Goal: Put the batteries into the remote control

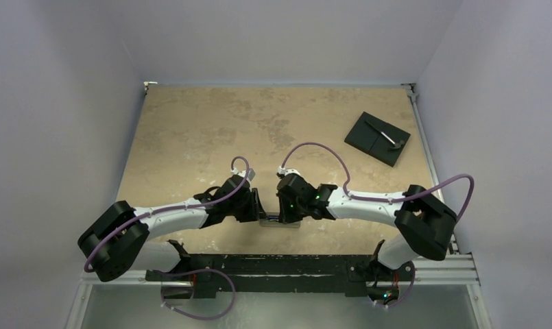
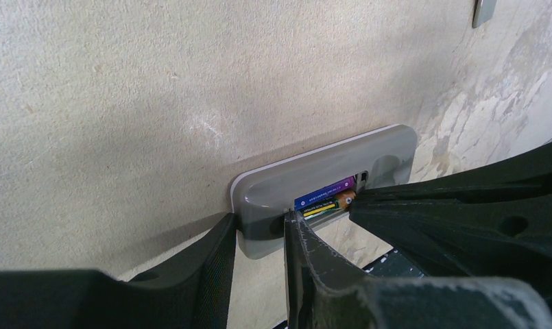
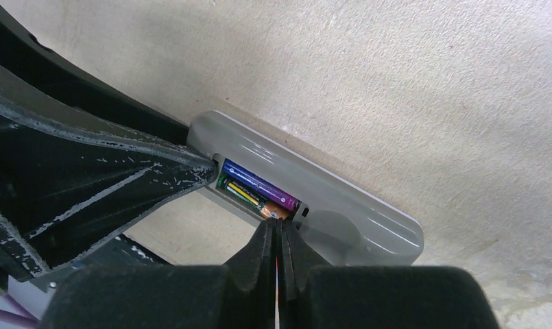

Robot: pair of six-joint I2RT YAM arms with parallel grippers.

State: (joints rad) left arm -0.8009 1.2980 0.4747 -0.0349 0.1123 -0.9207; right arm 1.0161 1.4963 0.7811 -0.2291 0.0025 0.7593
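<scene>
Now our left end effector (image 2: 258, 236) tight on the remote control (image 2: 328, 164), our right end effector (image 3: 278, 236) closed, touching the batteries (image 3: 259, 188).

White arms (image 1: 173, 216), black joints (image 1: 424, 221), purple cables (image 1: 315, 145).

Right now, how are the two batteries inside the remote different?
The purple battery is blue-purple; the yellow battery is yellow-green with an orange end. The right gripper has its shut tips at the yellow battery, not the purple battery. Both lie side by side in the remote control.
</scene>
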